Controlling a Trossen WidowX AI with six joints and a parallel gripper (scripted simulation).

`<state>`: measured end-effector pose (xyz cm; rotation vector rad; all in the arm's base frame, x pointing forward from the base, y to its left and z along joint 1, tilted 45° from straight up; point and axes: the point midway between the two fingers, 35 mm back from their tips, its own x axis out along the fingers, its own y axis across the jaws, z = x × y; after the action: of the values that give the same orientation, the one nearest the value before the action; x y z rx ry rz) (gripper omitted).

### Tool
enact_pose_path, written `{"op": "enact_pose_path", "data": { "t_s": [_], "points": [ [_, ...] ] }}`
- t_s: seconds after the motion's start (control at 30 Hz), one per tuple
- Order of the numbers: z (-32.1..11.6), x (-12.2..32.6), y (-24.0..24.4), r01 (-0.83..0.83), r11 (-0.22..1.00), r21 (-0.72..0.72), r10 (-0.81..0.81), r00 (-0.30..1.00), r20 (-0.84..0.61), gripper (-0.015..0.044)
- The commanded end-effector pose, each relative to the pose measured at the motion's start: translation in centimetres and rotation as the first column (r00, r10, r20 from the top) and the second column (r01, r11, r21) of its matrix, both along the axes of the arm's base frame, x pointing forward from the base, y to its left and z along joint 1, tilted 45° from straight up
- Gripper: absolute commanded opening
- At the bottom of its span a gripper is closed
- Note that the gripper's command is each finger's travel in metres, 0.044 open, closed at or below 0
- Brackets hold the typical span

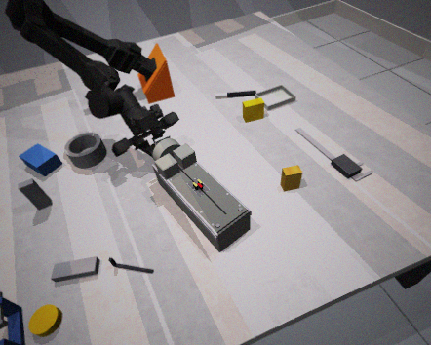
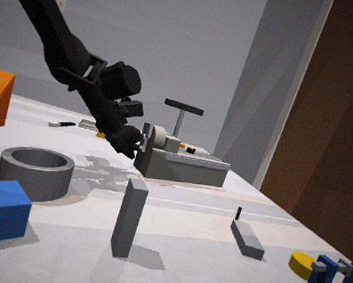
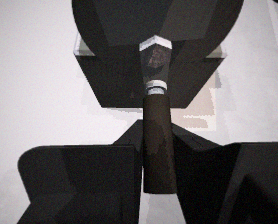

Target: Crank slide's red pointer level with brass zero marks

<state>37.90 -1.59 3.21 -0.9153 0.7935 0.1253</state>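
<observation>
The machine is a long grey box point(image 1: 225, 196) point(image 2: 186, 172) with a slot along its top and a round crank wheel point(image 1: 165, 146) point(image 2: 159, 136) at its arm-side end. The slide's small red pointer point(image 1: 200, 185) sits beside the small yellow brass marks point(image 1: 195, 185) at the slot; it looks very close to level, perhaps slightly toward the far end from the crank, but is too small to tell exactly. My gripper point(image 1: 148, 146) point(image 2: 139, 147) point(image 3: 150, 124) is shut on the dark brown crank handle point(image 3: 159, 172), whose shaft end meets the crank near the wheel's lower middle in the wrist view.
A grey ring point(image 1: 87, 155) point(image 2: 20, 183) and a blue block point(image 1: 39, 158) point(image 2: 0, 214) lie beside the arm. An orange wedge point(image 1: 160, 83) stands behind it. Yellow blocks point(image 1: 254, 111) point(image 1: 291, 179) and a black-headed tool point(image 1: 346, 166) lie across the machine. A grey bar point(image 1: 75, 269) lies nearer the front.
</observation>
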Motion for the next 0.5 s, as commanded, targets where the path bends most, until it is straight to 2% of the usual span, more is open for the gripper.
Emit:
{"op": "enact_pose_path", "data": {
  "t_s": [0.0,0.47],
  "points": [
    [0.71,0.35,-0.48,0.014,1.0,-0.009,-0.013,1.0,0.02,0.0],
    [0.9,0.39,-0.53,0.014,1.0,-0.009,-0.013,1.0,0.02,0.0]
  ]
}}
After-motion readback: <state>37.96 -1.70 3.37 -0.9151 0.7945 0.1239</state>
